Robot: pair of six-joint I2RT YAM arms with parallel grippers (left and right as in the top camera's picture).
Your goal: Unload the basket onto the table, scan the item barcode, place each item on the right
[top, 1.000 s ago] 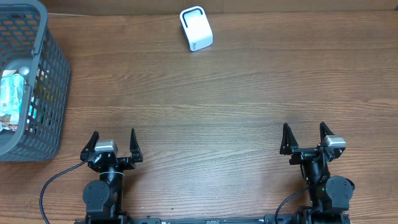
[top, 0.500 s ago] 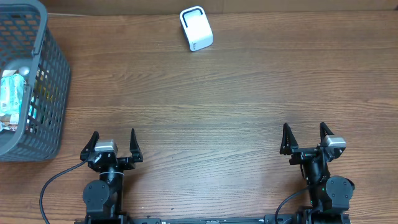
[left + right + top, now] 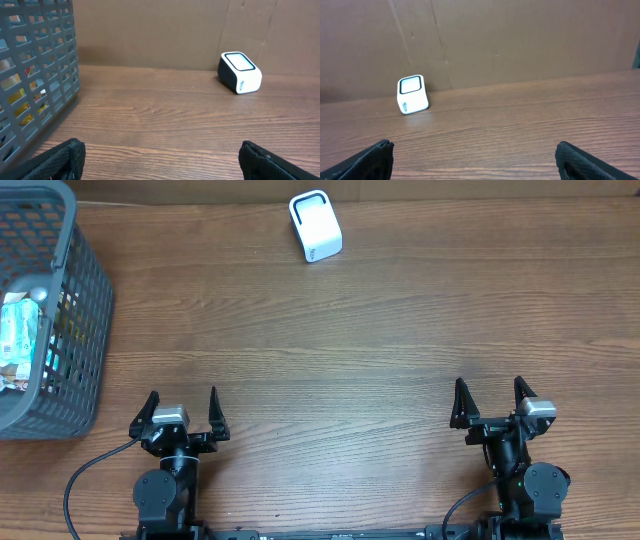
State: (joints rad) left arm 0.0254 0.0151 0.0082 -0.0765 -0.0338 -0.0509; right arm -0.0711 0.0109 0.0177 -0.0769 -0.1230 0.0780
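Both tools sit at the near edge of the brown wood-grain bench [image 3: 350, 350], well apart from each other. Left tool [image 3: 181, 400]: fingers spread wide, nothing between them. Right tool [image 3: 489, 390]: same, spread wide and holding nothing.

Edges / room:
- Grey plastic mesh basket [image 3: 88, 300] takes the far-left corner of the bench and is cut off by the left edge of the overhead view. Its near-right corner is just ahead and to the left of the left tool.
- Brown cardboard wall [image 3: 520, 40] runs along the far edge of the bench.
- Bare bench runs from the basket's right wall across to the right side, and from both tools up to the far edge. The right tool has open bench all around it.

Task items:
- White-and-green packet [image 3: 18, 330] lies inside the basket on its left side, among other packets. Its long axis looks roughly far-to-near. It is partly hidden by rim and mesh, and I cannot tell which face is up.
- Small white box-shaped scanner with a dark-rimmed window [image 3: 315, 226] stands near the far edge, close to the wall and left of centre. It is well apart from the basket and from both tools. Its footprint runs far-to-near, with the near end skewed slightly right. The window slopes upward and faces the arms' side.
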